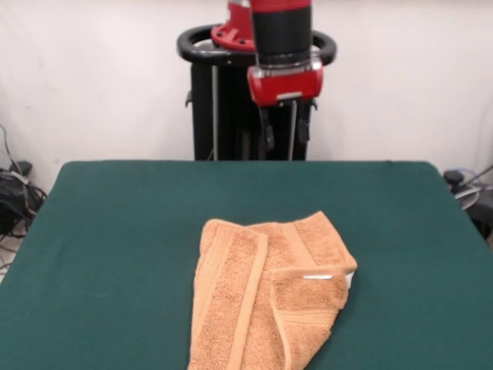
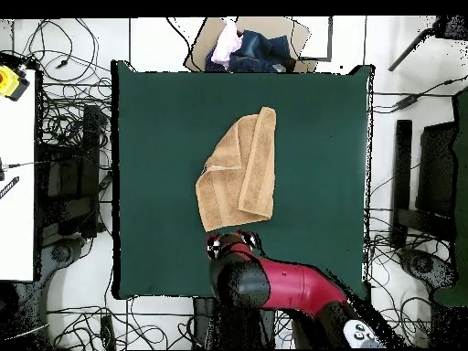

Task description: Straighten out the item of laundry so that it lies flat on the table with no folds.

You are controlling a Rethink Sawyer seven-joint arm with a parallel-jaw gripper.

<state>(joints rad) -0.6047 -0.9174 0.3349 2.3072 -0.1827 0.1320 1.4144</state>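
The peach towel [image 1: 262, 308] lies on the green table [image 1: 115, 231] near its front edge, with one long side folded over the middle and a corner doubled back on the right. A white tag shows at that fold. In the overhead view the towel [image 2: 239, 174] lies mid-table [image 2: 155, 137], narrowing toward the far end. My gripper [image 1: 285, 131] hangs high above the table's far edge, in front of the pedestal, well apart from the towel. Its fingers stand apart with nothing between them. In the overhead view the arm's wrist [image 2: 239, 274] covers the gripper.
A cardboard box of clothes [image 2: 251, 46] stands on the floor beyond the table's far edge from the robot. Cables lie on the floor around the table. A white bench [image 2: 16, 164] stands at the left in the overhead view.
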